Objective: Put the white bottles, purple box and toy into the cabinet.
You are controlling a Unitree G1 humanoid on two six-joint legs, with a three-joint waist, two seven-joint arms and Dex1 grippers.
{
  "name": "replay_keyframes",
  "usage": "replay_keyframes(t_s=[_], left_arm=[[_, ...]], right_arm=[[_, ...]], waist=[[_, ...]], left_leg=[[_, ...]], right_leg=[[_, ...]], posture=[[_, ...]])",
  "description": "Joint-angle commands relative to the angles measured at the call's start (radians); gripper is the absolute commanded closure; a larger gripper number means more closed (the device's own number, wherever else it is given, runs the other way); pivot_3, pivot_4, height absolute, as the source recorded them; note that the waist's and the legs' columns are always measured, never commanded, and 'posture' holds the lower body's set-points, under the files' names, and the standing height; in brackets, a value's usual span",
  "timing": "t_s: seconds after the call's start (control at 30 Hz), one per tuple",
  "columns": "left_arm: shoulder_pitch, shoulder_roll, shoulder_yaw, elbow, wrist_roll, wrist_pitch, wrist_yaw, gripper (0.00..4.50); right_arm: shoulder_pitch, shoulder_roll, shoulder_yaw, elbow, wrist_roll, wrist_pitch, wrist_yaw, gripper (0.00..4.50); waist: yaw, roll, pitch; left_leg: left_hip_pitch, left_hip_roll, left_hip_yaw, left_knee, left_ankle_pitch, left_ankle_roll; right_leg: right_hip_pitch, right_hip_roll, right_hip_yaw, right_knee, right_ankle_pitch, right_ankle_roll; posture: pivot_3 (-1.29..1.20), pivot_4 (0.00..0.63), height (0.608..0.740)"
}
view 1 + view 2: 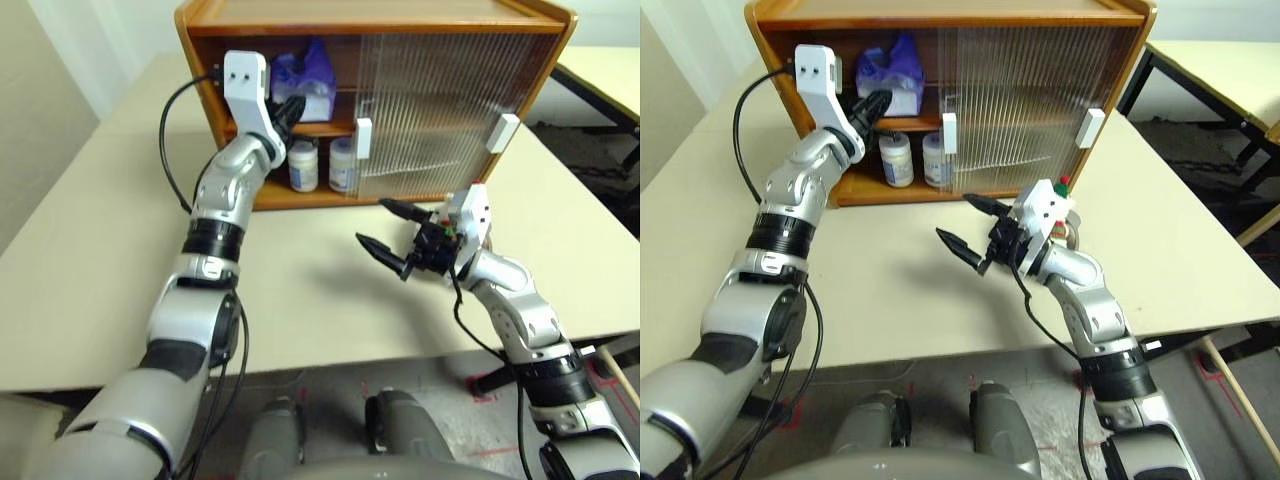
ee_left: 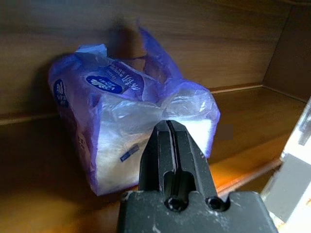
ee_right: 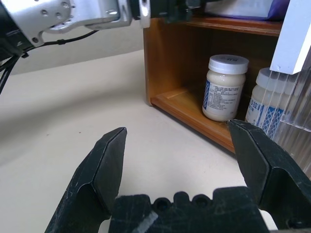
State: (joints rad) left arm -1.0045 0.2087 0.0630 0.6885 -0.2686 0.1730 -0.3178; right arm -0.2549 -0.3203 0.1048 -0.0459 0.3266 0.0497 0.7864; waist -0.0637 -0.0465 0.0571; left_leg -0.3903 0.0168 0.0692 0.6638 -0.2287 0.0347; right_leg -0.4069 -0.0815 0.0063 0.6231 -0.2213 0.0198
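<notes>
Upper-left cabinet [image 1: 560,30] shelf: my left gripper [image 1: 285,112], fingers pressed together, nudges purple box [image 1: 305,80]; right gripper [image 1: 393,232] spread; toy next.

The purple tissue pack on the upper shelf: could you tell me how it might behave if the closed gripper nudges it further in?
The purple tissue pack would probably dent rather than slide cleanly, since its wrapper looks loose and crinkled. It seems light, so the left gripper may skew it.
</notes>
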Motion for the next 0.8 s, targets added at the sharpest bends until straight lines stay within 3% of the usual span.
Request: replay_keyframes(t_s=[0.03, 0.13, 0.23, 0.57, 0.8], left_arm=[[-0.019, -0.008, 0.001, 0.070, 0.035, -0.051, -0.017, 4.46], [-0.004, -0.011, 0.000, 0.048, 0.033, -0.041, -0.046, 4.46], [0.045, -0.003, -0.003, -0.054, 0.017, -0.005, -0.080, 3.85], [0.309, 0.041, -0.037, -0.501, -0.012, 0.177, -0.155, 0.05], [0.355, 0.067, -0.076, -0.559, 0.017, 0.177, -0.207, 0.05]], right_arm=[[0.005, -0.002, -0.002, -0.015, -0.006, 0.002, -0.006, 0.00], [0.004, 0.001, -0.006, -0.016, -0.001, 0.001, -0.010, 0.00], [0.003, 0.012, -0.015, -0.015, 0.011, -0.002, -0.018, 0.00], [-0.001, 0.089, -0.081, -0.004, 0.093, -0.015, -0.055, 0.00], [-0.002, 0.123, -0.102, -0.001, 0.120, -0.060, -0.033, 0.00]], waist=[[-0.001, 0.000, 0.000], [-0.001, 0.000, 0.000], [-0.002, 0.000, 0.000], [-0.002, 0.000, 0.000], [0.000, 0.000, 0.000]], left_leg=[[0.000, 0.000, 0.000, 0.000, 0.000, 0.000], [0.000, 0.001, 0.000, 0.000, 0.000, 0.000], [0.000, 0.002, 0.000, 0.000, 0.000, 0.000], [0.000, 0.005, 0.001, 0.000, 0.000, 0.000], [0.001, 0.005, 0.001, 0.000, 0.000, 0.000]], right_leg=[[0.000, 0.000, 0.000, 0.000, 0.000, 0.000], [0.000, 0.000, 0.000, 0.000, 0.000, 0.000], [0.000, 0.000, 0.000, 0.001, 0.000, 0.000], [0.000, -0.001, 0.000, 0.002, 0.001, 0.000], [0.000, 0.000, 0.000, 0.002, 0.001, -0.001]], posture=[[-0.08, 0.000, 0.740], [-0.08, 0.000, 0.740], [-0.07, 0.000, 0.740], [-0.05, 0.000, 0.740], [-0.06, 0.000, 0.740]])
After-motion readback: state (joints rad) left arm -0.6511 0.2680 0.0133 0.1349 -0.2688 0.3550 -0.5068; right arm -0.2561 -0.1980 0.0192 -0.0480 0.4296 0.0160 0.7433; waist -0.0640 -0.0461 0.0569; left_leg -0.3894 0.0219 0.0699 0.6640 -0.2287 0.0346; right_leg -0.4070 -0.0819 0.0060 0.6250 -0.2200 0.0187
